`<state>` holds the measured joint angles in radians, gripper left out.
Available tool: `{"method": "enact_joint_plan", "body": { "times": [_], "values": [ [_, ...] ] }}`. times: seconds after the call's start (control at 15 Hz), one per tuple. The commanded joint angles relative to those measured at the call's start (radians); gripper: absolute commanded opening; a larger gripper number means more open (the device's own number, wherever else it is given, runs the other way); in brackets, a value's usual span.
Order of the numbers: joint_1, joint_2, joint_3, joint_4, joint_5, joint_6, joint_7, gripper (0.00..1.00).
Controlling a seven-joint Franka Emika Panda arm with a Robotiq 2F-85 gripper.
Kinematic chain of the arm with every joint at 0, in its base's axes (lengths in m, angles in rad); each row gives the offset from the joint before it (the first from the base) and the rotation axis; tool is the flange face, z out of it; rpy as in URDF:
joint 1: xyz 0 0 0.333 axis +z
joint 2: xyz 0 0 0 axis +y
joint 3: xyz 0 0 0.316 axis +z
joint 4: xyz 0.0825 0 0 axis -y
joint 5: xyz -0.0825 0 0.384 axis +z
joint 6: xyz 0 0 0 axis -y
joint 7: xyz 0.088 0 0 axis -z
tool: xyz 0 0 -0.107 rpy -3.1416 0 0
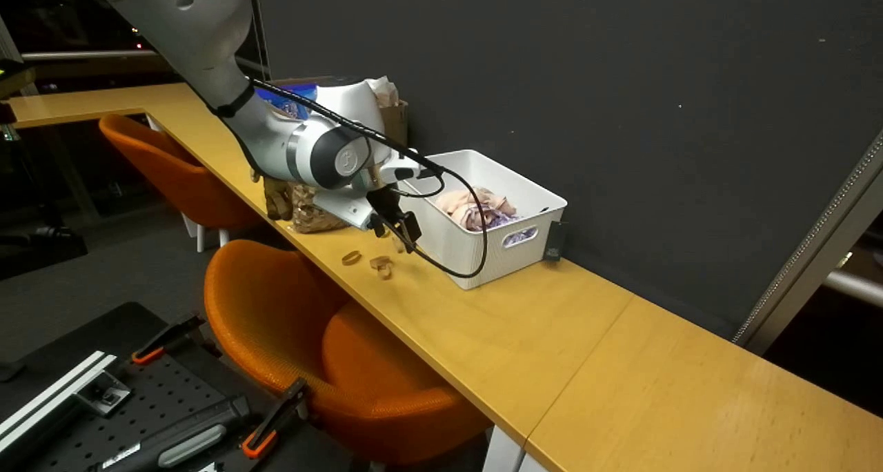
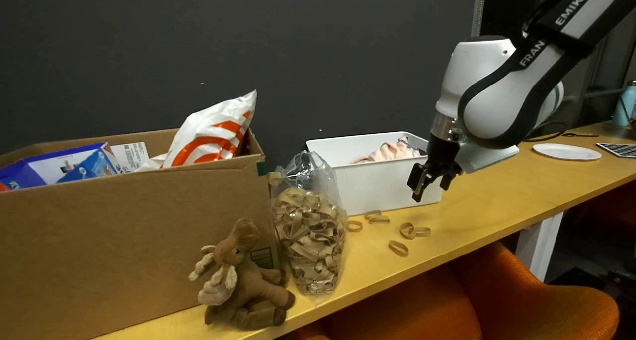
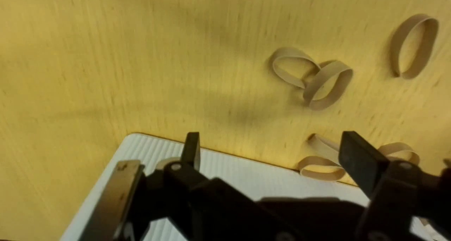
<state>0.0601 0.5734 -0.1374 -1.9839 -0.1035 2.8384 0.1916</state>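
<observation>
In the wrist view, the overlapping pair of tan bands [image 3: 317, 81] lies upper right of centre, long axis slanting down rightward, above my claw [image 3: 271, 142], its jaws apart and empty.

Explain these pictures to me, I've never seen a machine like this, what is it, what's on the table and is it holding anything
The white jointed machine is a robot arm, with a black gripper at its end for pinching things. The two wide pictures come from cameras standing away from the arm, each in a different place; the close-up comes from a camera on its wrist, looking down past the gripper. On the wooden table stands a white bin with some cloth inside. Loose tan bands lie beside it, and nearby are a clear bag of similar bands, a plush antlered toy and a cardboard box. The gripper is open near the bin, and nothing is held between its jaws.
</observation>
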Motion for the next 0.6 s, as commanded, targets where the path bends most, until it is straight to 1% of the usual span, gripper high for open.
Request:
{"method": "enact_joint_plan", "body": {
  "times": [0.0, 0.2, 0.53],
  "values": [
    [0.061, 0.087, -0.047, 0.135, -0.038, -0.033, 0.015, 1.00],
    [0.062, 0.166, -0.036, 0.236, -0.023, -0.050, 0.008, 1.00],
    [0.073, 0.289, -0.052, 0.381, -0.023, -0.049, 0.016, 1.00]
  ]
}}
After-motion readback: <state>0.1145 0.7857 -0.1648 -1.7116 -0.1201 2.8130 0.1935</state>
